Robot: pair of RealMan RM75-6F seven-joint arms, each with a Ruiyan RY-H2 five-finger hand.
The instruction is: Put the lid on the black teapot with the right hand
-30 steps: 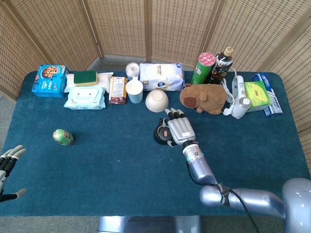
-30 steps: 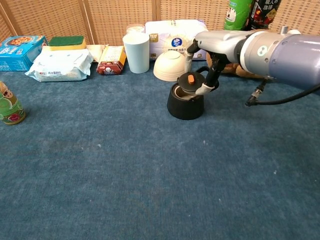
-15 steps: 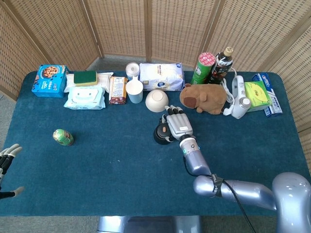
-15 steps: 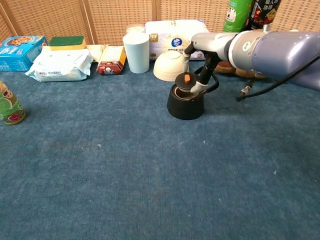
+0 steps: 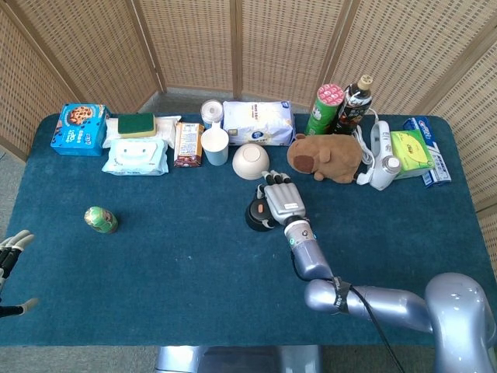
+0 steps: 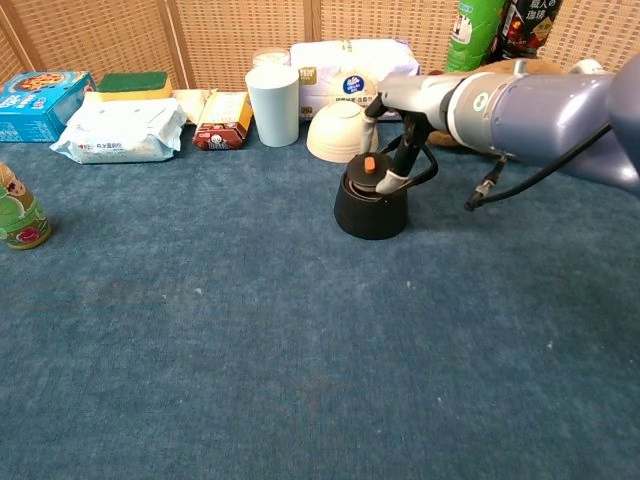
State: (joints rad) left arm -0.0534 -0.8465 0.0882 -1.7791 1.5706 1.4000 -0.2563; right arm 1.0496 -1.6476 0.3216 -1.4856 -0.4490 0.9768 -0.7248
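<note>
Tilted and not yet seated on the black teapot near the table's middle, toward the back edge: the lid with its orange knob, showing plainly in the chest view and partly in the head view, beside the right hand. Touching the lid beside the knob with fingertips pointing down, grip unclear. Hanging spread and empty at the front-left corner: the left hand.

The head view looked steeply down from high above the whole counter. The chest view sat low and near, facing across it. Both shared the black teapot and the far row.
</note>
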